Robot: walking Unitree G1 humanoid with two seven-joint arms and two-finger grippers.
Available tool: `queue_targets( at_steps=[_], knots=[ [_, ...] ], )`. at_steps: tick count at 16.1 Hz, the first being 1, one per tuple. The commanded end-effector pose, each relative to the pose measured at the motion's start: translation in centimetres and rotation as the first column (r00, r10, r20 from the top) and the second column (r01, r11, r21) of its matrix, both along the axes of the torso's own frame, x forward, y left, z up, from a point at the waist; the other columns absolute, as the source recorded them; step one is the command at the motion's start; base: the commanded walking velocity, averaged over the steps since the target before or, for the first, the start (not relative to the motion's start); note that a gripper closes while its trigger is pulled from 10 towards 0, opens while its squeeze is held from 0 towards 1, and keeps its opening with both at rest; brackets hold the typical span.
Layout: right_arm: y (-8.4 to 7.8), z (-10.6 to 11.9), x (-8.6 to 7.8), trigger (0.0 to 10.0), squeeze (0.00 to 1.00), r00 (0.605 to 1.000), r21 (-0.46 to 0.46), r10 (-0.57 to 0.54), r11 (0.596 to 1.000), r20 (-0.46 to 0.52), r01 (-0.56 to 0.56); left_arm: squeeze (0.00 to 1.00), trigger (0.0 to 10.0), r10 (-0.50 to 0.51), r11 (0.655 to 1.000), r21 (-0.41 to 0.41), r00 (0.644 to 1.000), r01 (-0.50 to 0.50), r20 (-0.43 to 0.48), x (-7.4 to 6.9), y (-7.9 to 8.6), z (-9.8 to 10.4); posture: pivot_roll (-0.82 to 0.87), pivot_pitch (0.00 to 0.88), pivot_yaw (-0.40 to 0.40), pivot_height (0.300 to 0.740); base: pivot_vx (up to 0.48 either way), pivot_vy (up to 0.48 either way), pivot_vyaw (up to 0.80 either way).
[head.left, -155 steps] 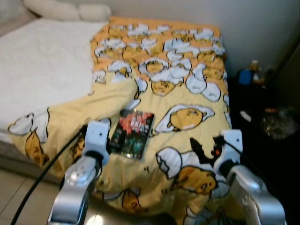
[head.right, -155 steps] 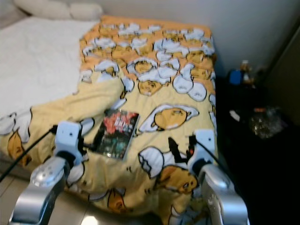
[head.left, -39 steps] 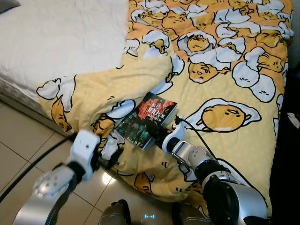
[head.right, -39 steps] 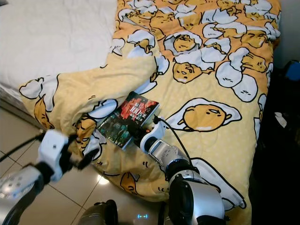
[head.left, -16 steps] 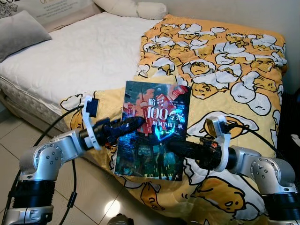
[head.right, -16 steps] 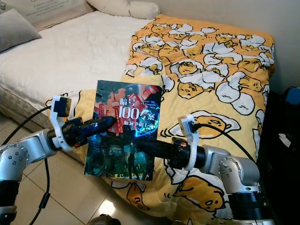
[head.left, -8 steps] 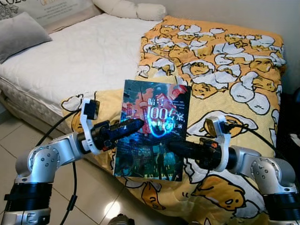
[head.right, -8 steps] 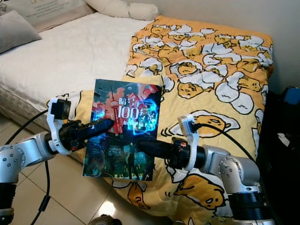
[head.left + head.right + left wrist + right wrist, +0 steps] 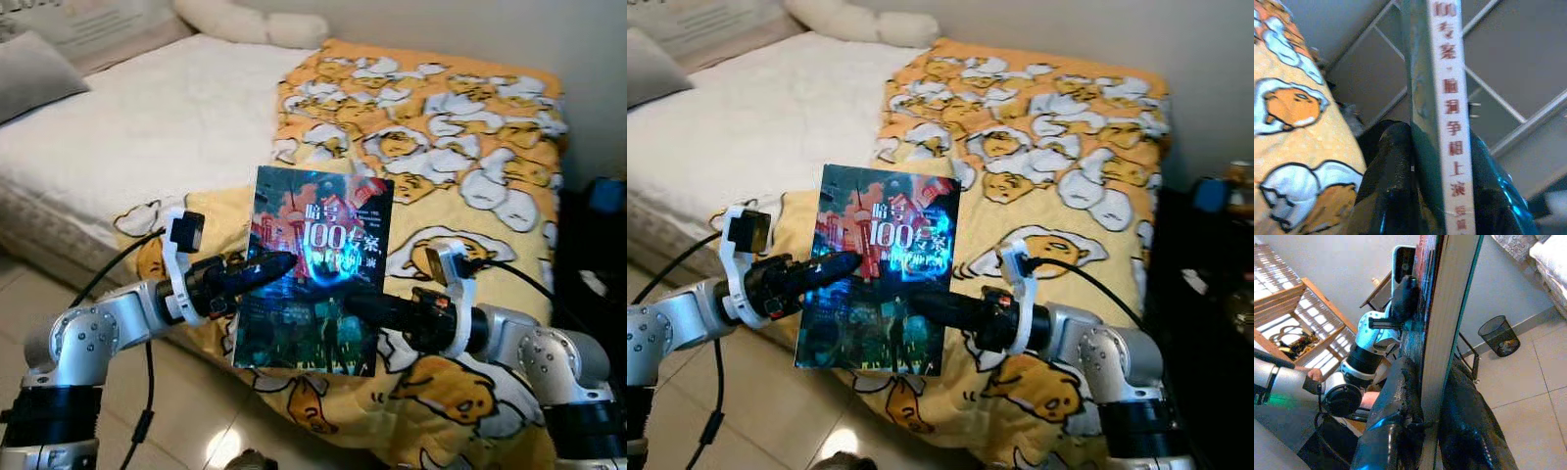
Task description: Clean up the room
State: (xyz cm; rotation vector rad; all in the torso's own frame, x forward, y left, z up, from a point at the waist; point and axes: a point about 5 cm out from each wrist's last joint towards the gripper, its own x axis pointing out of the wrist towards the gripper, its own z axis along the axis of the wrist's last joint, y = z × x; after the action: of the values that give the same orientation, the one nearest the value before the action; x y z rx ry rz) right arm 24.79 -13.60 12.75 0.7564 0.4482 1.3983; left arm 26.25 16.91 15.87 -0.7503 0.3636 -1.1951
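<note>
Your left tool (image 9: 263, 268) and right tool (image 9: 361, 306) are both clenched on the book (image 9: 315, 271), holding it upright in the air in front of you, cover facing you, above the near edge of the bed (image 9: 127, 117). Your left tool's fingers (image 9: 1388, 181) pinch the book's left edge, one finger on each side of it, with the white spine lettering running between them in the left wrist view. Your right tool's fingers (image 9: 1396, 416) grip the book's lower right edge the same way, one on each face.

Taking the scene from largest down: the bed spreads behind the book, its white mattress on your left. The yellow blanket (image 9: 460, 127) with egg cartoon figures covers the bed's right half and hangs over the near edge below your arms. A grey pillow (image 9: 39, 70) lies at the far left, and white pillows (image 9: 250, 24) sit at the head. In the right wrist view you can make out a black mesh wastebasket (image 9: 1500, 335) standing on the tiled floor (image 9: 1533, 377).
</note>
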Motion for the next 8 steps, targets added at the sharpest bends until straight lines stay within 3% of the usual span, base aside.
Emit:
queue_targets(
  at_steps=[1, 2, 7, 8],
  knots=[
    [0.4, 0.8, 0.5, 10.0, 0.87, 0.999, 0.002, 0.006, 1.000, 0.038, -0.006, 0.00, 0.0, 0.028, 0.999, 0.033, 0.999, -0.029, 0.033, 0.0, 0.2, 0.3, -0.02, 0.000, 0.060, 0.740, 0.000, 0.000, 0.00],
    [0.4, 0.8, 0.6, 10.0, 1.00, 0.999, 0.003, -0.006, 1.000, 0.039, 0.006, 0.00, 0.0, 0.039, 0.999, 0.030, 0.998, -0.040, 0.042, 0.0, 0.3, 0.5, -0.03, 0.000, 0.059, 0.740, 0.000, 0.000, 0.00],
    [-0.1, 0.9, 0.7, 10.0, 1.00, 0.995, 0.030, -0.094, 0.995, 0.044, 0.093, 0.00, 0.0, 0.098, 0.994, 0.029, 0.992, -0.101, 0.076, -0.1, 0.7, 1.4, -0.03, 0.000, 0.073, 0.740, 0.000, 0.000, 0.00],
    [-0.8, 0.8, 0.8, 10.0, 1.00, 0.987, 0.016, -0.154, 0.988, 0.052, 0.154, 0.00, 0.0, 0.133, 0.990, 0.024, 0.987, -0.136, 0.085, 0.0, 0.9, 1.6, -0.03, 0.000, 0.072, 0.740, 0.000, 0.000, 0.00]
  ],
)
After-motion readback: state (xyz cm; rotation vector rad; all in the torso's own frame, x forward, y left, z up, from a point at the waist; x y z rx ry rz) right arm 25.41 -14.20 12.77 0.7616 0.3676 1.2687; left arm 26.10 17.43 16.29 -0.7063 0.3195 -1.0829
